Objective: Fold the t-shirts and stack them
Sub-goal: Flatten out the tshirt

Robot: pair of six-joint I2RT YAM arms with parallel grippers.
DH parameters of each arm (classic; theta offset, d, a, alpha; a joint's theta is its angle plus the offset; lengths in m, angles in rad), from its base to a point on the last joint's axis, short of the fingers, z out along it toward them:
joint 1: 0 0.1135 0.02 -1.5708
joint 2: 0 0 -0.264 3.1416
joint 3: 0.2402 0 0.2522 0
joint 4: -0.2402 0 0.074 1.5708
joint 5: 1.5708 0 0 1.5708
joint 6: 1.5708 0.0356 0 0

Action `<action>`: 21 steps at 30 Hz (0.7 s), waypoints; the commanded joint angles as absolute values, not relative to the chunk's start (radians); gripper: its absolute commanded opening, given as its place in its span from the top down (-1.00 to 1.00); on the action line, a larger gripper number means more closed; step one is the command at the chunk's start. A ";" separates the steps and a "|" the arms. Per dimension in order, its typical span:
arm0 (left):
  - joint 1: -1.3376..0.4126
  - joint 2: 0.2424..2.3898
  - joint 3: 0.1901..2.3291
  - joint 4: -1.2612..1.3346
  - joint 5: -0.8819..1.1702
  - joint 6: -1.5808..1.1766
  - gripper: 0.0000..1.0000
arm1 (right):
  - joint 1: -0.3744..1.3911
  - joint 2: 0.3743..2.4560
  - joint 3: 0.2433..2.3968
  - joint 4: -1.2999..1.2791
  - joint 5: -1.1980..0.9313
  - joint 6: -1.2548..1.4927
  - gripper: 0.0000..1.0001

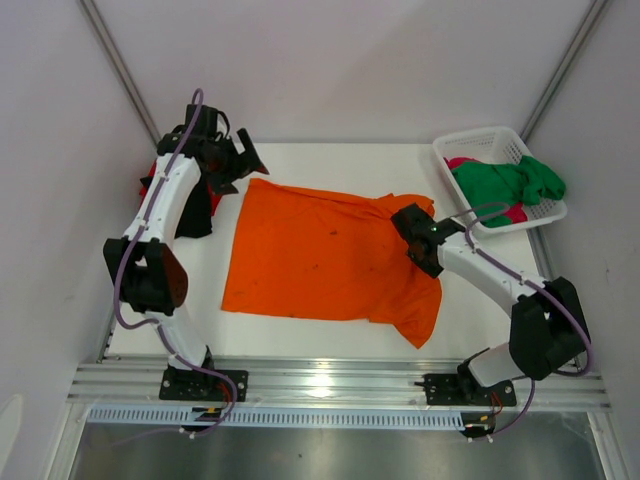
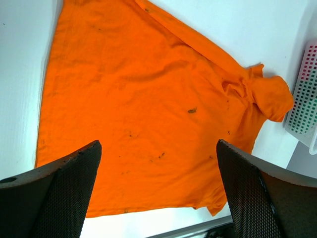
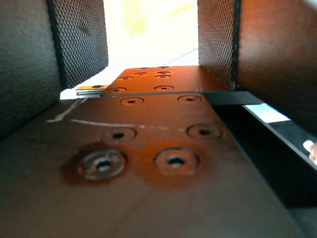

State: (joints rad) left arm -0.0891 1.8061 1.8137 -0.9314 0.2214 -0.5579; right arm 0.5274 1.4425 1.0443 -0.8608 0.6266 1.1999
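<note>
From the top camera, your orange t-shirt (image 1: pixel 320 265) lies spread wide across the middle of the white table (image 1: pixel 330 160), its right sleeve trailing toward the near edge. The white lattice basket (image 1: pixel 480 138) sits at the far right corner, holding a green t-shirt (image 1: pixel 510 180) over a pink t-shirt (image 1: pixel 460 163). At the far left, a black t-shirt (image 1: pixel 198 215) and a red t-shirt (image 1: pixel 150 172) lie half hidden behind your left arm (image 1: pixel 165 215). The left gripper (image 1: pixel 240 160) hangs just off the orange t-shirt's far left corner, jaws spread wide and holding nothing. The right gripper (image 1: pixel 415 238) hovers above the cloth at the right shoulder.

On the left wrist camera, you look down on the orange t-shirt (image 2: pixel 138 99) between the two dark fingers (image 2: pixel 59 193) of the left gripper (image 2: pixel 158 148), which is well clear of the cloth. The basket (image 2: pixel 304 99) shows at the right edge, beside the bunched sleeve.

On the right wrist camera, the right gripper (image 3: pixel 151 44) fills the view with its own screw plate (image 3: pixel 158 148). Its mesh pads (image 3: pixel 79 39) stand apart around a washed-out orange glare. You cannot tell whether it has hold of cloth.
</note>
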 commanded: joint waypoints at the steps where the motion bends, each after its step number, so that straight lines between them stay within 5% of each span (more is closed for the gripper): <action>1: -0.078 1.747 1.815 -0.905 0.233 -0.554 -0.99 | 0.523 1.482 1.028 -0.841 0.621 1.201 0.01; 21: -0.067 1.706 1.824 -0.913 0.230 -0.549 -0.99 | 0.454 1.744 0.966 -0.732 0.419 1.167 0.03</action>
State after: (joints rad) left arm -0.0830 1.7752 1.8118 -0.9264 0.2211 -0.5575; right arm 0.4664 1.6730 0.9657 -0.7357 0.4866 1.1767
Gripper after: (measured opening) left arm 0.994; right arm 0.489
